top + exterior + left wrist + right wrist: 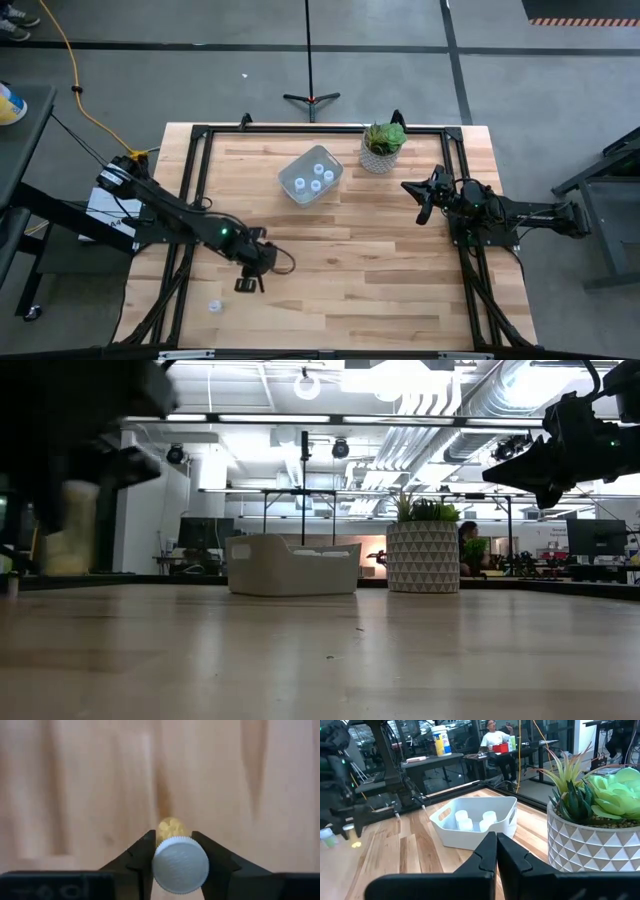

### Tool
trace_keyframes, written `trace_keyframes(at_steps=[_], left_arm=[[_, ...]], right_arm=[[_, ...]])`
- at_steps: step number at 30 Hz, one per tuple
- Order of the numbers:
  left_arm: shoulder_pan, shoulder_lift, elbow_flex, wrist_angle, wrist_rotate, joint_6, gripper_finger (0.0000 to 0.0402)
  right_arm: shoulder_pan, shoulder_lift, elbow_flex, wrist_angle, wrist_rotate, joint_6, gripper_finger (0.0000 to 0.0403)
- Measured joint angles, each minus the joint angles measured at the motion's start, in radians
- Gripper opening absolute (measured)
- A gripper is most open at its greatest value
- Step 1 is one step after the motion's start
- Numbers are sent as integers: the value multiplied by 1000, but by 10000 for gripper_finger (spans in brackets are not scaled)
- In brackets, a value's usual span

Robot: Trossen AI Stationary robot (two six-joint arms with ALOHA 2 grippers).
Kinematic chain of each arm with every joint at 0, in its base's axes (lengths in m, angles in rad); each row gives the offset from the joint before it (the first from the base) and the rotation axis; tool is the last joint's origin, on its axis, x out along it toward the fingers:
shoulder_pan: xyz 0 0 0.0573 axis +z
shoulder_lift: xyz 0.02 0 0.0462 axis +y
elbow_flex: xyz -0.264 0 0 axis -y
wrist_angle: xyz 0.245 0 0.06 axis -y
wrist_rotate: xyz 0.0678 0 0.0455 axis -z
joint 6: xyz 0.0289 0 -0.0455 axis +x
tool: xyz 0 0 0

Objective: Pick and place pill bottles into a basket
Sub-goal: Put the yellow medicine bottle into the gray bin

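Observation:
My left gripper (248,283) is near the table's front left and shut on a pill bottle (180,865) with a white ribbed cap, which also shows in the low view (70,530). Another pill bottle (214,305) stands on the table nearer the front left corner. The light grey basket (311,174) sits at the far middle with several bottles (465,822) inside. My right gripper (496,845) is shut and empty, raised above the table's right side (425,195), pointing toward the basket. My left gripper pinches the pill bottle between its two fingers (142,857), one on each side just below the cap (180,865). The fingers come from above, pointing down. The bottle hangs upright, cap up, its lower end (68,565) clear of the table.
A white patterned pot with a green plant (383,145) stands right of the basket at the far edge. A black frame (200,135) runs round the wooden table top. A person sits in the room beyond the table (495,737).

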Motion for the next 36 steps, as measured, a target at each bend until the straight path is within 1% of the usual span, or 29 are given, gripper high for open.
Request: trace_keyframes(at_steps=[2, 4, 8, 11, 13, 15, 18, 21, 24, 28, 31, 33, 36], left_arm=[[46, 0, 45, -47, -34, 47, 172], [101, 0, 93, -104, -58, 113, 175], [231, 0, 184, -189, -103, 265, 155], [331, 0, 242, -190, -112, 364, 138], [395, 0, 271, -170, -114, 429, 138], [458, 0, 285, -130, -113, 480, 145], [553, 0, 288, -53, -108, 499, 166], [639, 0, 288, -28, -94, 502, 172], [713, 2, 288, -27, -68, 512, 160], [797, 22, 287, -42, -48, 572, 138], [840, 54, 288, -39, -22, 589, 139], [864, 80, 287, -42, -3, 585, 151], [873, 118, 287, -47, -4, 582, 166]], right_arm=[[0, 0, 0, 0, 0, 0, 2], [0, 0, 0, 0, 0, 0, 1], [0, 0, 0, 0, 0, 1, 2], [0, 0, 0, 0, -1, -4, 1], [0, 0, 0, 0, -1, -7, 1], [0, 0, 0, 0, -1, -7, 2], [0, 0, 0, 0, -2, -8, 1], [0, 0, 0, 0, -2, -8, 2], [0, 0, 0, 0, -2, -14, 1], [0, 0, 0, 0, 2, -19, 2], [0, 0, 0, 0, 2, -26, 1], [0, 0, 0, 0, 2, -26, 2], [0, 0, 0, 0, 2, -25, 1]])
